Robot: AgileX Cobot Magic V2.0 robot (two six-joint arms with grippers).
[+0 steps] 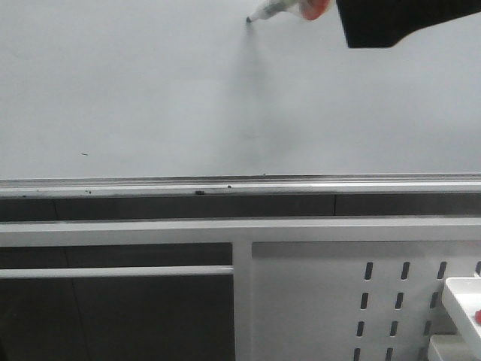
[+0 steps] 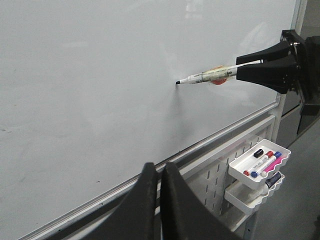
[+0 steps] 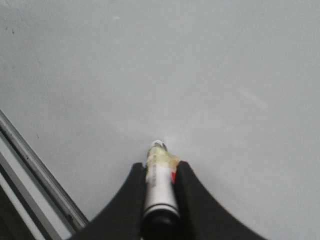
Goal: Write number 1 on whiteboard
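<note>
Black right jaws clamp the marker (image 2: 207, 77) against the whiteboard (image 2: 90, 75); only left-wrist view shows left jaws closed.

A marker (image 1: 272, 10) touched its dark tip to the whiteboard (image 1: 150, 90) near the upper edge. The right gripper's black fingers (image 1: 391, 22) held it from the right. Below the board's silver rail (image 1: 240, 186) stood a white perforated panel (image 1: 338, 301).

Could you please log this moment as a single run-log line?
right claw: shut on marker | tip: at whiteboard | number 1: not yet drawn | left claw: shut, empty
</note>
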